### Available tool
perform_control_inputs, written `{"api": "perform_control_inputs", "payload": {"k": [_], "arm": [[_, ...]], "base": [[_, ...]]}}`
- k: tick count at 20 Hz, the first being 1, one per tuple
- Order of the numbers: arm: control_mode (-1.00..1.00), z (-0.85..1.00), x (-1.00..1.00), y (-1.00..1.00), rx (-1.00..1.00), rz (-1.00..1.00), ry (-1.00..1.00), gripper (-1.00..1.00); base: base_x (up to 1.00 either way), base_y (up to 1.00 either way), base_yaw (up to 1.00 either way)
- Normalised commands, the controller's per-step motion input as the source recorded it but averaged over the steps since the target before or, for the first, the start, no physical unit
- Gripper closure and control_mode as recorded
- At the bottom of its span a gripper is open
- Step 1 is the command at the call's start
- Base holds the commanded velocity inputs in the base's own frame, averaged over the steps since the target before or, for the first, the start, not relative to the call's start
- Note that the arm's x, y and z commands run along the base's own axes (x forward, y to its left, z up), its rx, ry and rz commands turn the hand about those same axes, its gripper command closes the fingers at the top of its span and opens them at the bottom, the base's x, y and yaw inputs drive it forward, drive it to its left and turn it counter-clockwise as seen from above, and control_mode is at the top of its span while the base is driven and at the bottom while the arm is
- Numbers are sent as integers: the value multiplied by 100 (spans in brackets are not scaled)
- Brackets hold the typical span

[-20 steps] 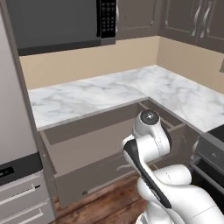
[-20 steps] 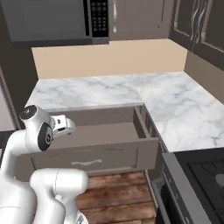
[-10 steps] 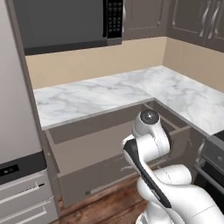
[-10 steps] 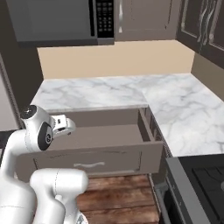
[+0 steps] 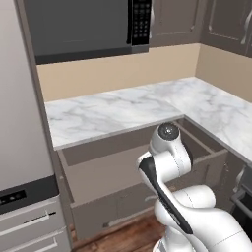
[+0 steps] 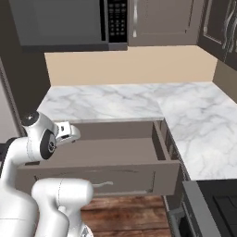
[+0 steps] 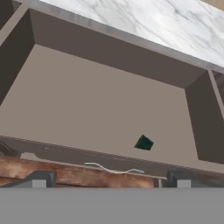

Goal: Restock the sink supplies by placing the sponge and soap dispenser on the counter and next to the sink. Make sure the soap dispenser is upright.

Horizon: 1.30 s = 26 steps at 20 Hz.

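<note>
Searching the open drawer (image 7: 100,113) below the counter (image 6: 139,99); end effector (image 7: 109,179) spread open, empty. Next: descending onto the small dark-green object (image 7: 144,142), possibly the sponge, near the drawer's front wall.

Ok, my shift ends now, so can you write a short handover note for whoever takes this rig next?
End effector: open, holding nothing, looking down into the open drawer.
Job's things: a small dark green object, probably the sponge seen scrub side up, lies on the drawer floor near the front wall. The counter above the drawer is bare marble.
Done: drawer pulled open; nothing placed yet.
Left: lift the sponge out, locate the soap dispenser and the sink, and set both items on the counter beside the sink, dispenser upright.
</note>
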Motion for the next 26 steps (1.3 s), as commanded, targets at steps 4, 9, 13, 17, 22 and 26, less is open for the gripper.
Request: {"api": "perform_control_inputs", "payload": {"k": [4, 9, 13, 17, 22, 26], "arm": [[100, 0, 0, 0, 0, 0, 0, -100], [100, 0, 0, 0, 0, 0, 0, -100], [100, 0, 0, 0, 0, 0, 0, -100], [-100, -20, 41, -13, 0, -3, 15, -100], [-100, -44, 69, -24, 1, -9, 33, -100], [-100, -63, 44, -11, 1, -9, 28, -100]], "base": [[24, -18, 9], [14, -15, 6], [24, 0, 0], [10, 0, 0], [0, 0, 0], [0, 0, 0]]}}
